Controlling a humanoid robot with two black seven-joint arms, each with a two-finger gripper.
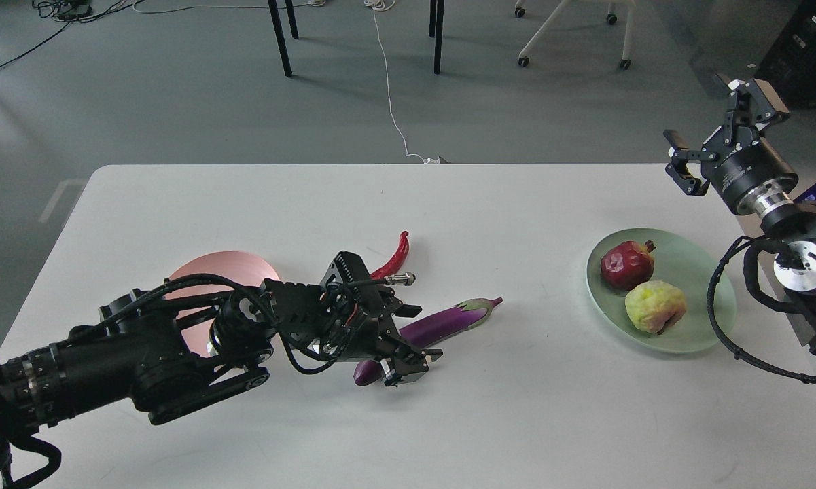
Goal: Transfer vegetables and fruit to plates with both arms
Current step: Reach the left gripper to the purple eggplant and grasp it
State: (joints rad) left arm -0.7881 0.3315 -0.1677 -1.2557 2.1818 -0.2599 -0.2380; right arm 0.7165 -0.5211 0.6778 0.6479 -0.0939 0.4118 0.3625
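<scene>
A white table with rounded corners was seen filling the lower part of the view. Behind its far edge, a grey floor was spread out, and soft light was thrown across it. Black table legs were seen standing on the floor beyond the far edge. A white chair base on small wheels was seen past the far right corner. A white cable was laid across the floor up to the far edge. Black cables were piled beyond the far left corner. A dark cabinet was placed at the far right.

Purple eggplant, red chili, pink plate, mint plate w/ dk-red pomegranate.
</scene>
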